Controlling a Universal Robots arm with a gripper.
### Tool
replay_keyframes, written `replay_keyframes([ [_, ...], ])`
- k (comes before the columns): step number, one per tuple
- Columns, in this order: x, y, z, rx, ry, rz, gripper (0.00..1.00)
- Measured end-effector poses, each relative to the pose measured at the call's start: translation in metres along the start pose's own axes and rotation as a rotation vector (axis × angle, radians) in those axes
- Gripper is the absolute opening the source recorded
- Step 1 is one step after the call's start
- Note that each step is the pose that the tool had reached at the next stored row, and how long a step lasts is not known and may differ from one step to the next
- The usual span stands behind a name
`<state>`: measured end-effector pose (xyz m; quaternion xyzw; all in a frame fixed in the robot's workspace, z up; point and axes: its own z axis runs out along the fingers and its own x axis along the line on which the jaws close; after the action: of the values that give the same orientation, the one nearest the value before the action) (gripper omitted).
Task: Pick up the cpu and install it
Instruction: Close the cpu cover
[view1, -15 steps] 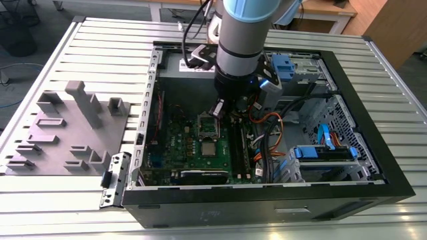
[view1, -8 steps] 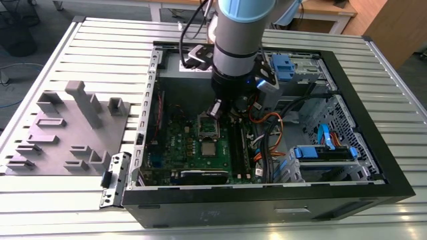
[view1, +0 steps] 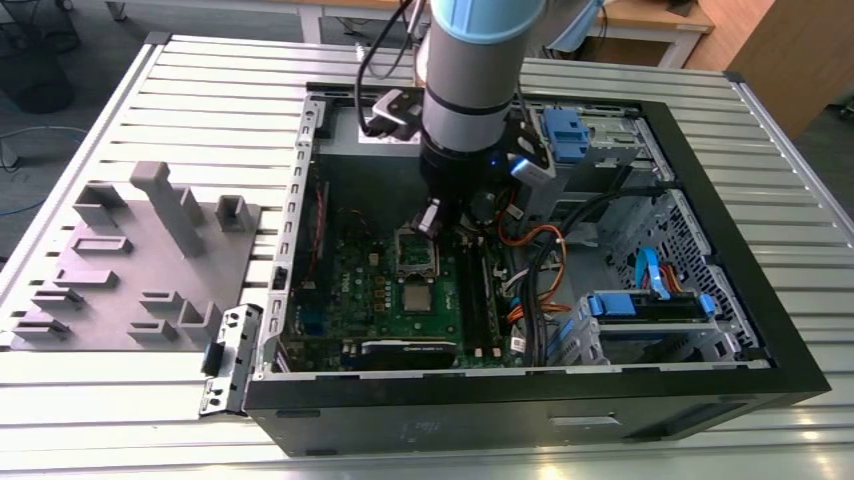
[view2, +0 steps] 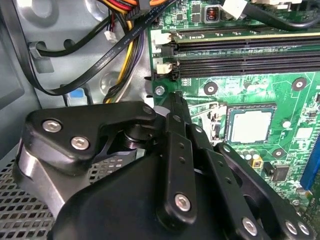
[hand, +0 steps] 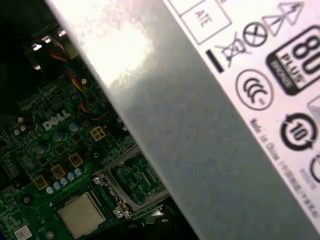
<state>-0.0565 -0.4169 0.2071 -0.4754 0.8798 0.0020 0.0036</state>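
The gripper (view1: 430, 222) hangs low inside the computer case (view1: 747, 300), and it is closed. The cpu (view2: 251, 126) sits flat in its socket on the green board (view1: 350, 290), just beside the gripper. Cables (view1: 534, 262) run close by.

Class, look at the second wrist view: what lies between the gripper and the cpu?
In the second wrist view, the socket's metal frame and a strip of green board lie between the gripper and the cpu, which sits in its socket.
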Motion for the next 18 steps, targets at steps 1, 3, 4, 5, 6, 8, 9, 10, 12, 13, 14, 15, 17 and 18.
replay_keyframes([
  [1, 0.0001, 0.0000, -0.0007, 0.0000, 0.0000, 0.000, 0.11],
  [3, 0.0004, -0.0003, -0.0027, 0.0000, 0.0000, 0.000, 0.11],
  [4, 0.0006, -0.0004, -0.0042, 0.0000, 0.0001, 0.000, 0.11],
  [5, 0.0008, -0.0005, -0.0058, 0.0000, 0.0000, 0.000, 0.11],
  [6, 0.0010, -0.0007, -0.0074, 0.0000, 0.0000, 0.000, 0.11],
  [8, 0.0015, -0.0011, -0.0107, 0.0000, 0.0002, 0.000, 0.11],
  [9, 0.0018, -0.0013, -0.0124, 0.0000, 0.0000, 0.000, 0.11],
  [10, 0.0022, -0.0016, -0.0137, 0.0000, 0.0000, 0.000, 0.11],
  [12, 0.0032, -0.0022, -0.0161, 0.0000, 0.0001, 0.000, 0.11],
  [13, 0.0038, -0.0026, -0.0169, 0.0000, -0.0002, 0.000, 0.11],
  [14, 0.0044, -0.0031, -0.0178, 0.0000, 0.0000, 0.000, 0.11],
  [15, 0.0052, -0.0035, -0.0187, 0.0000, 0.0001, 0.000, 0.11],
  [17, 0.0066, -0.0045, -0.0203, 0.0000, -0.0001, 0.000, 0.11],
  [18, 0.0074, -0.0050, -0.0209, 0.0000, 0.0000, 0.000, 0.11],
])
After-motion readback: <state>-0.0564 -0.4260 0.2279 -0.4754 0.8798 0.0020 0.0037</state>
